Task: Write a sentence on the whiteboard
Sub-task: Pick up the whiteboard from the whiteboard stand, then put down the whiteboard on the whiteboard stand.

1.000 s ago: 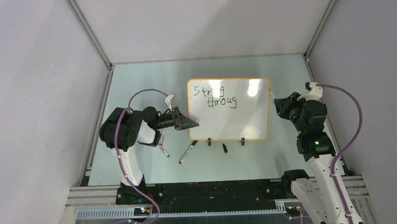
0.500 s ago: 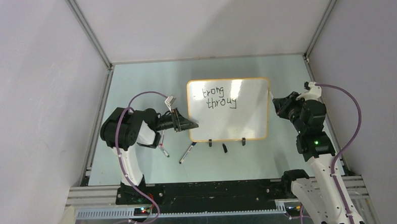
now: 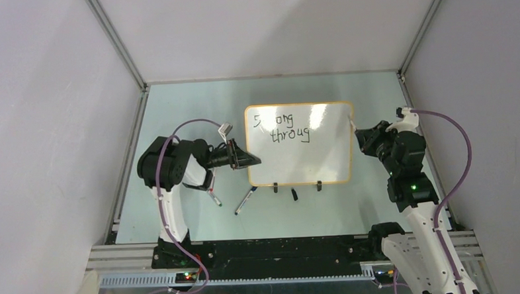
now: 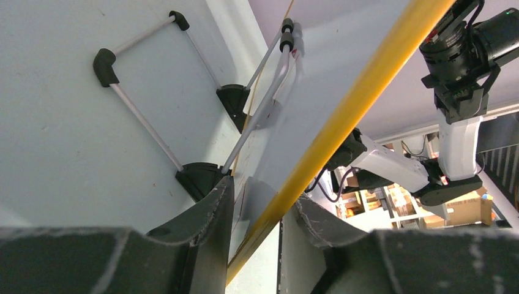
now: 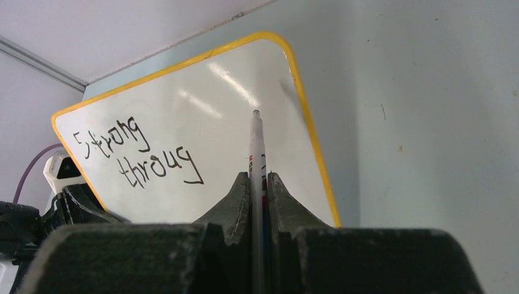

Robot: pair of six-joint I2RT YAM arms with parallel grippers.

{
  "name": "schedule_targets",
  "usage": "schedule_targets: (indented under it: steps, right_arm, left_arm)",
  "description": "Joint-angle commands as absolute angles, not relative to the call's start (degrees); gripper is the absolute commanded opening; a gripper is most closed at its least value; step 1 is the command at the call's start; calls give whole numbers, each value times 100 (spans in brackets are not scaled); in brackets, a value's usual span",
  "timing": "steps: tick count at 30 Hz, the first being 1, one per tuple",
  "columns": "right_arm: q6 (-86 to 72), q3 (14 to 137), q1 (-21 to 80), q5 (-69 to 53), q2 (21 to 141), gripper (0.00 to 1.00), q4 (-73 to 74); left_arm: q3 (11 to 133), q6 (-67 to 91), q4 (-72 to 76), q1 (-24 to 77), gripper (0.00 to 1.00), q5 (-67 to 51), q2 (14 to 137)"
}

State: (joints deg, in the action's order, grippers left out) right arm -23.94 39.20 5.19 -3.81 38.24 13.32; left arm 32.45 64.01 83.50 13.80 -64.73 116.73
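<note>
The board sits about the middle of the worktop, between the two arms, its yellow rim all round and its two black feet on the near edge. The lettering is in black marker on the board's left half, in two staggered lines: the right wrist view reads "Strong" above "throug", while from above glare washes out part of the upper word. The right end effector is clamped on a marker, its fingers pressed to either side of the barrel. The marker tip points out over the blank right part of the board, close to the rim. Whether the tip touches the surface cannot be told. The left end effector is at the board's left edge, near the near-left corner. Its fingers stand on either side of the yellow rim, which runs through the gap between them. Whether they press on the edge or only straddle it cannot be told from this close, skewed view. On the worktop just near of the board lie two pens, below the left end effector, and a small black cap between the feet.
</note>
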Motion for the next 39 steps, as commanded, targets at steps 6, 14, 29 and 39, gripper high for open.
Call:
schedule_targets:
  steps: [6, 14, 29, 39]
  right_arm:
    - [-2413, 3885, 579, -295, 3827, 0, 1016]
    - [-2419, 3882, 612, -308, 3838, 0, 1006]
    - [-2397, 3885, 673, -221, 3850, 0, 1014]
    - [-2382, 3884, 670, -185, 3815, 0, 1030]
  left_arm:
    - [3373, 6591, 8769, 1367, 40, -6647, 11693]
    - [3492, 6698, 8780, 1355, 1, -6762, 11902]
    - [3435, 6457, 8778, 1354, 0, -6956, 11653]
    - [3324, 6368, 8780, 1322, 0, -7079, 11408]
